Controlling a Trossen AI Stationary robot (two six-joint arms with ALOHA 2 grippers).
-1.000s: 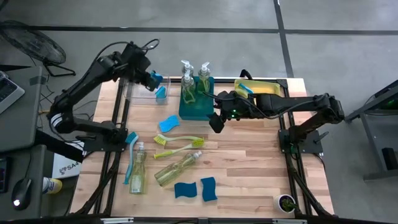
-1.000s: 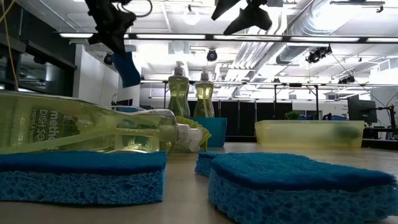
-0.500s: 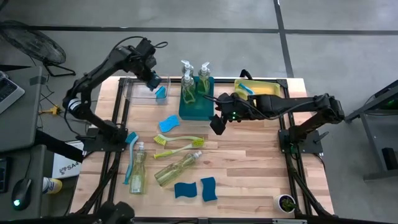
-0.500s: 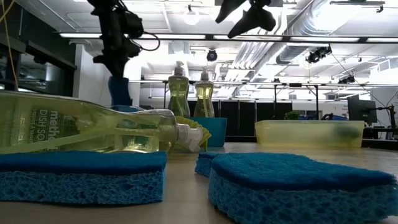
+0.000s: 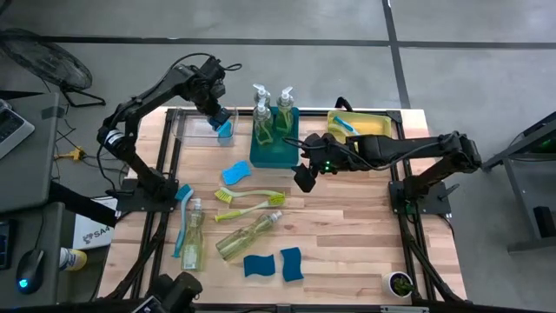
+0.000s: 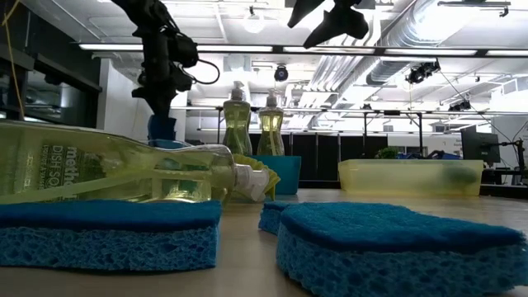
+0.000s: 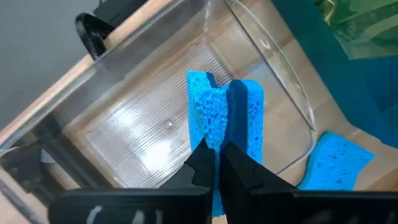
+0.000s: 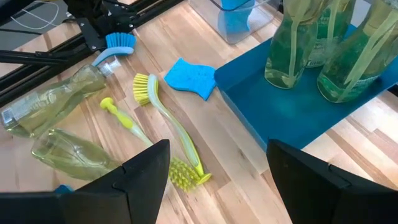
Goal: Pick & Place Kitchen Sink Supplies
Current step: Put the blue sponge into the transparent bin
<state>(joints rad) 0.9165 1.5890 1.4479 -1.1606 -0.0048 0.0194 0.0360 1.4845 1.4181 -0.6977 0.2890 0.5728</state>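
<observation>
The left gripper [image 7: 216,163] pinches a sponge [image 7: 225,118] inside the clear bin [image 7: 93,118] at the table's far left. Best lower it to the floor, then release. The right gripper [image 8: 214,168] hangs spread above the brushes [image 8: 166,127].
</observation>
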